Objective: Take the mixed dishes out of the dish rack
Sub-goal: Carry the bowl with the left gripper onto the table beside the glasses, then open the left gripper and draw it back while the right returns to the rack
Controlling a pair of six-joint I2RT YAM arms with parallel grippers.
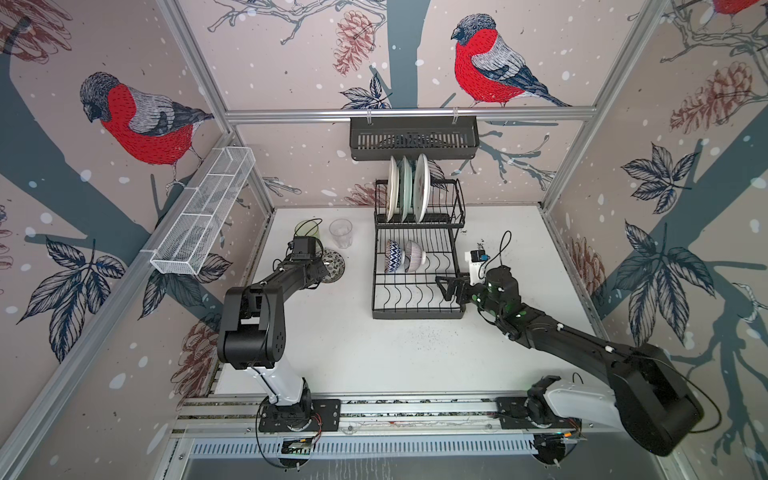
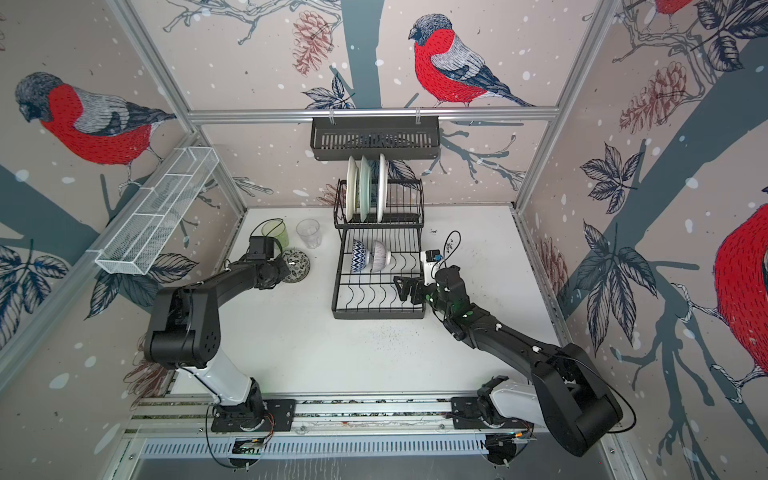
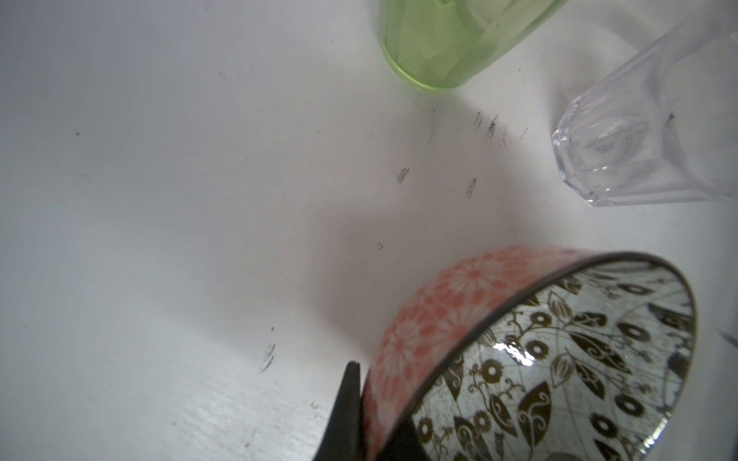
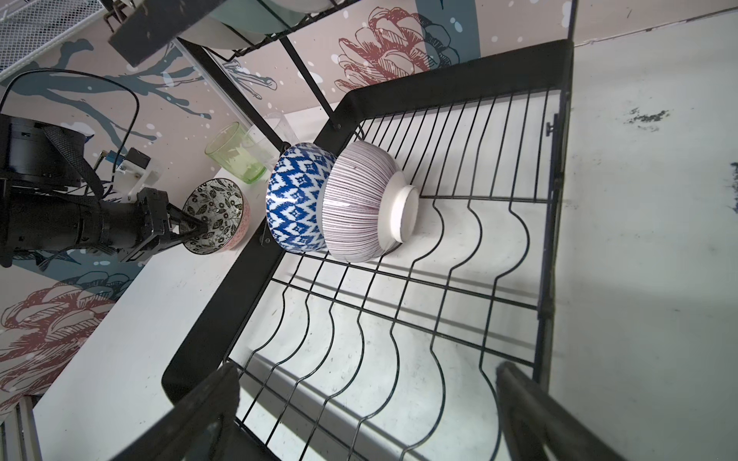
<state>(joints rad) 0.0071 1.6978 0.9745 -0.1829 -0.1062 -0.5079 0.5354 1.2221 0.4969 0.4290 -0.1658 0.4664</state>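
The left gripper (image 4: 195,231) pinches the rim of the flowery bowl (image 3: 439,319), down by the table (image 1: 353,353), left of the dish rack (image 1: 415,309). The right gripper (image 1: 445,287) is wide open over the rack's low shelf, near the blue bowl (image 1: 393,252) and striped bowl (image 1: 415,253).

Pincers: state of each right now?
Left pincer: shut on the floral bowl, gripping its rim.
Right pincer: open, empty, over the dish rack.

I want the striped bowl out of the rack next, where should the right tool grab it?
Probably the foot ring of the striped bowl, approached from the side of the right tool: the bowl lies on its side, foot exposed that way, rim against the blue bowl.
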